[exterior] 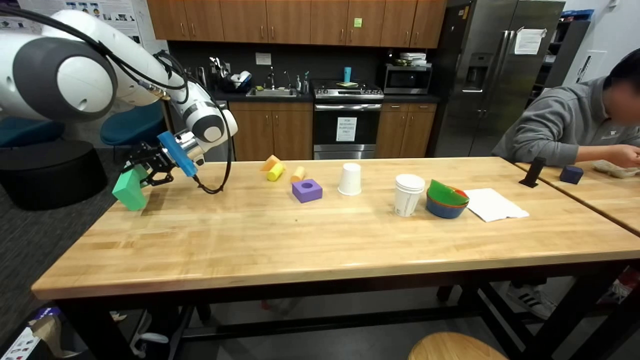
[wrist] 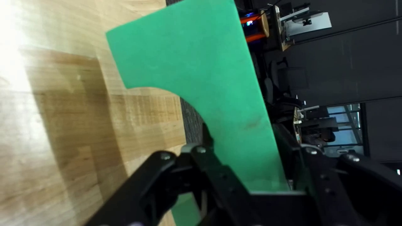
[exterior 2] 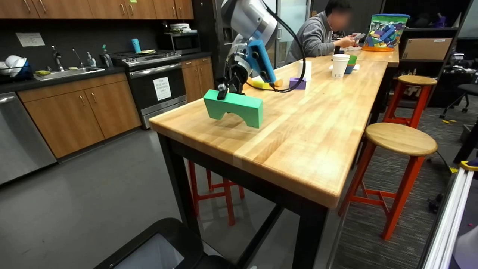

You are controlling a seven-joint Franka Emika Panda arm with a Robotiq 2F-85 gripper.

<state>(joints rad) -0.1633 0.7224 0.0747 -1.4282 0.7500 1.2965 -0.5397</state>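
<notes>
gripper (wrist: pixel 243 138): one, fingers clamped on a green arch block (exterior 2: pixel 233 106), one finger at the inner curve and its mate at the flat back, as i see it in the wrist view. green arch block: one, plain, no lettering that i can find; located by the end edge of the wooden table (exterior: pixel 320 240), apparently raised, its shadow on the wood. step in hand, by my judgement: holding the block aloft. next move, i reckon, calls for a steady pinch, a watch on the block's tilt and care over the gap beneath its legs, since depth is hard for me to judge from here. farther along the table: purple block (exterior: pixel 307 194), one, with round hole, no marks visible; yellow cylinder (exterior: pixel 275 173), one, on its side; white cup (exterior: pixel 350 179), one, upturned; paper cups (exterior: pixel 407 197), stacked, upright, faint print too small for me to read; blue bowl (exterior: pixel 445 211), one, green bowl (exterior: pixel 440 192) tilted atop it; white sheet (exterior: pixel 492 205), one, no writing i can make out. in the kitchen behind: oven notice (exterior: pixel 346 129), one, on which i read "for research purposes", the line below unclear; backsplash sign (exterior: pixel 263 58), one, illegible; refrigerator sheet (exterior: pixel 530 41), one, illegible. brands: none legible.
</notes>
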